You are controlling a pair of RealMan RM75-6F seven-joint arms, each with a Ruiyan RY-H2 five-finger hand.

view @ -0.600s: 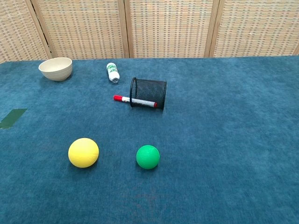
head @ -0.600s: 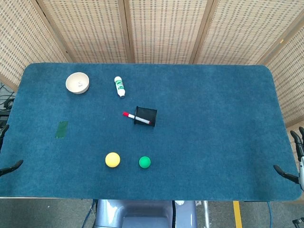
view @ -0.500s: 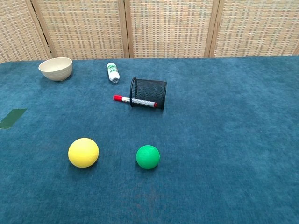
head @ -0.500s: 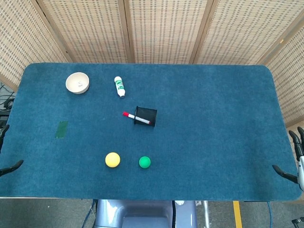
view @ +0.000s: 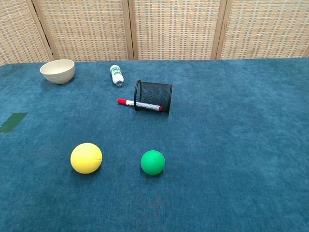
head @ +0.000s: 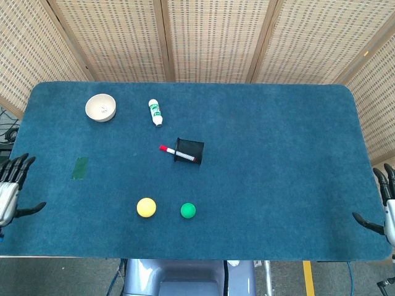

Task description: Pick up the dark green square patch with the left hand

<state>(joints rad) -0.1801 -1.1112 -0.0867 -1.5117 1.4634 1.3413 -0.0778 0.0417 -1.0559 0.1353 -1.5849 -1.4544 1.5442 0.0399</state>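
Woven screens back the blue table (head: 278,154), where the left hand (head: 9,191) has come further into the head view at the left edge, fingers spread wide and holding nothing. Its fingertips (head: 24,161) point toward the back of the table, left of the patch (head: 80,168), which lies flat, near them but apart. Across the table the right hand (head: 384,209) sits open-fingered and empty; the bottle (head: 155,112) label is too small to read.

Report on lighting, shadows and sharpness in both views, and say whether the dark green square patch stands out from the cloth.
Head view: even, soft light, no glare, only faint shadows; the dark green square patch reads low in contrast on the blue cloth-covered table; the left hand is cut by the frame edge. Chest view: sharp; the black mesh cup casts a small soft shadow; the patch sits at the left edge.
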